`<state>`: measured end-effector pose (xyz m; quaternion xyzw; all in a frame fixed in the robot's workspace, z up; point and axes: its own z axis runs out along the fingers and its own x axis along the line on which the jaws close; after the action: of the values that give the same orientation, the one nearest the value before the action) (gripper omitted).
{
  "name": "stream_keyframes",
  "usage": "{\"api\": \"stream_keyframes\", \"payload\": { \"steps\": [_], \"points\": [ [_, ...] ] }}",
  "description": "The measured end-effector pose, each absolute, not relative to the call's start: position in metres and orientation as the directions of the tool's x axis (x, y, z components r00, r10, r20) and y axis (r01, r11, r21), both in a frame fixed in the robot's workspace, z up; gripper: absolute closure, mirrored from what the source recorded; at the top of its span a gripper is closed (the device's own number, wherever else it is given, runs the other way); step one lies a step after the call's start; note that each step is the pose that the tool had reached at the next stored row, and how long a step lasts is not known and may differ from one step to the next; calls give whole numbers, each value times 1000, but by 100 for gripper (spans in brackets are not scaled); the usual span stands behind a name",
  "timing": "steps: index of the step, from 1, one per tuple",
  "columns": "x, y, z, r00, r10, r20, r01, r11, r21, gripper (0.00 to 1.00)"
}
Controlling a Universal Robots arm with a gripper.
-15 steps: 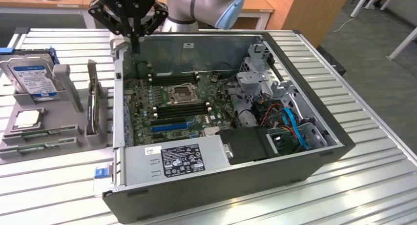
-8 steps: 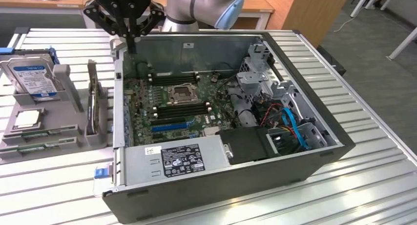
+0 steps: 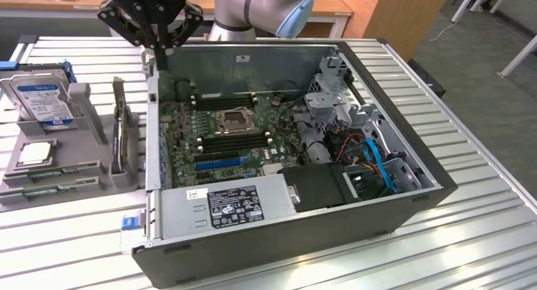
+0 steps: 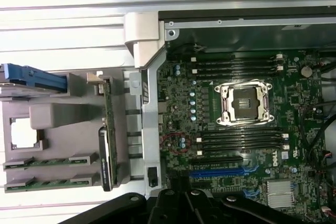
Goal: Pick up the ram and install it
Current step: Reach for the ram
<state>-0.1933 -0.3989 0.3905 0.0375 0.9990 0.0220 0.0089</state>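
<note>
Exterior view, gripper (image 3: 157,46) pinched fully closed, holding nothing, hovering above the far left corner of the case (image 3: 251,246), ram (image 3: 44,173) standing on edge in the grey tray (image 3: 88,101), left of case, near end

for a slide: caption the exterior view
Shut gripper hovers by the open computer case; ram sticks stand in the grey tray

Bright, even overhead light. Strong glare bleaches the slatted table (image 4: 63,24) beside the computer case (image 4: 149,129) in the wrist view. Case interior dimmer, soft shadows along its walls. Gripper (image 4: 181,205) renders as near-black silhouette.
</note>
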Motion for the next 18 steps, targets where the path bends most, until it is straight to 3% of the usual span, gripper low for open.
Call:
{"api": "stream_keyframes", "payload": {
  "steps": [18],
  "points": [
    [-223, -399, 388, -997, 75, -12, 75, 996, 44, 90]
  ]
}}
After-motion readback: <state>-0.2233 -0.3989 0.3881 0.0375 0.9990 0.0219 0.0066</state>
